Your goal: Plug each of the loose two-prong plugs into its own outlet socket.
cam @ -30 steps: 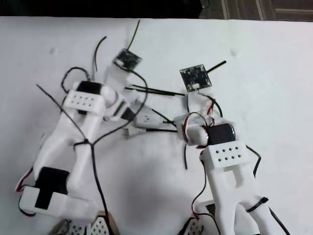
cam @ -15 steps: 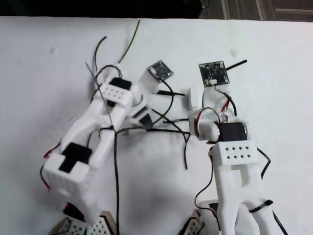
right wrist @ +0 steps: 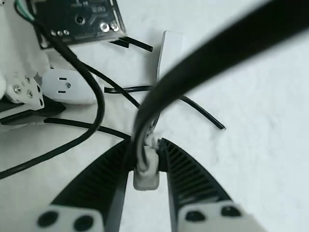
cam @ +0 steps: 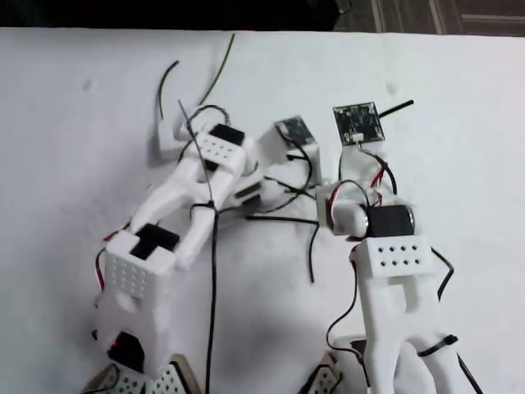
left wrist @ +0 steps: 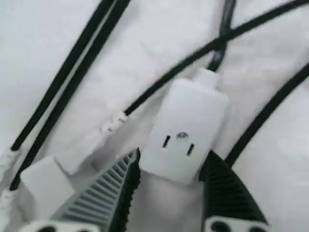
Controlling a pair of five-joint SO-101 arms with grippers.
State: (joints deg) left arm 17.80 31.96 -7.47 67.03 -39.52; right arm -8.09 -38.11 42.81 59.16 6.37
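Pinches a small white plug (right wrist: 145, 178) shut in the right gripper (right wrist: 146, 145), over the white table (right wrist: 251, 121), long axis along the jaws, black cord (right wrist: 193, 63) leaving its far end. Clamps the left gripper (left wrist: 172, 155) around a white outlet socket (left wrist: 186, 125) on the table, slotted face up, cord end pointing away.

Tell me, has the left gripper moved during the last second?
Yes. In the high view the left gripper has swung right, away from the curved black wire, which has stayed in place on the table.
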